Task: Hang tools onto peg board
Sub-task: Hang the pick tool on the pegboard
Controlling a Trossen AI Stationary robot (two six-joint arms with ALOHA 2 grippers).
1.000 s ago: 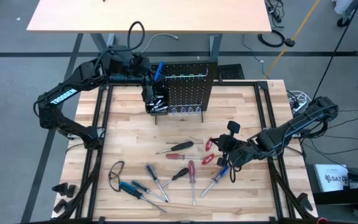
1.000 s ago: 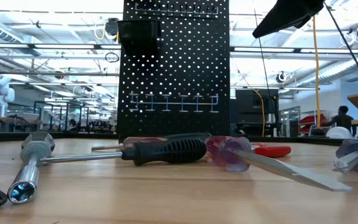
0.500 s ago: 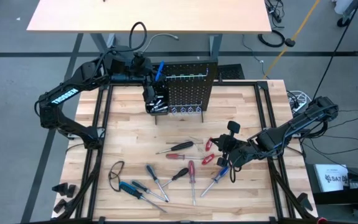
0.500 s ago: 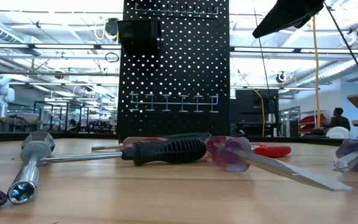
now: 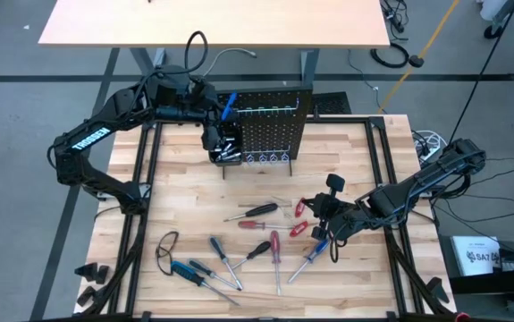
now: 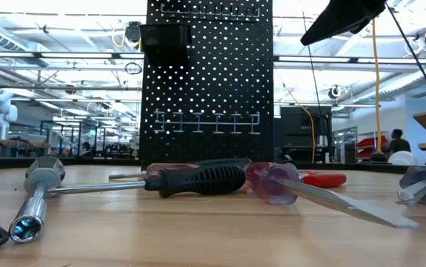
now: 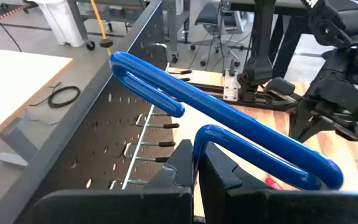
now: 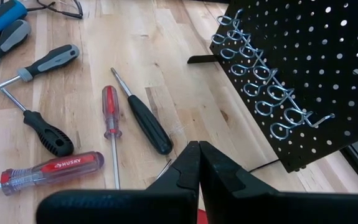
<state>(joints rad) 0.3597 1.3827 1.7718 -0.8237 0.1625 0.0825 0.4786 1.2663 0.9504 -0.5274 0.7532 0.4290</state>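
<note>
Along the lower edge of the high view the tools (image 5: 239, 255) lie scattered on the tabletop (image 5: 194, 192): screwdrivers with red, blue and black handles, spread from lower left to centre. Just above them, right of centre, the right gripper (image 5: 321, 215) hangs well above the table beside the red-handled pliers (image 5: 303, 208), its fingers pressed together on nothing. Farther up, at upper centre, the peg board (image 5: 273, 125) stands upright with its row of metal hooks (image 8: 259, 93) bare. At its upper left corner the left gripper (image 5: 214, 109) is raised near the board's top edge, its fingers pinching a blue tool (image 7: 216, 134); the wrist view shows a single blue rod bent back on itself at both ends.

The step in hand looks like hanging this blue tool. The next move calls for lowering it so a bend of the rod drops over a hook, then parting the fingers only once the hook bears it.
</note>
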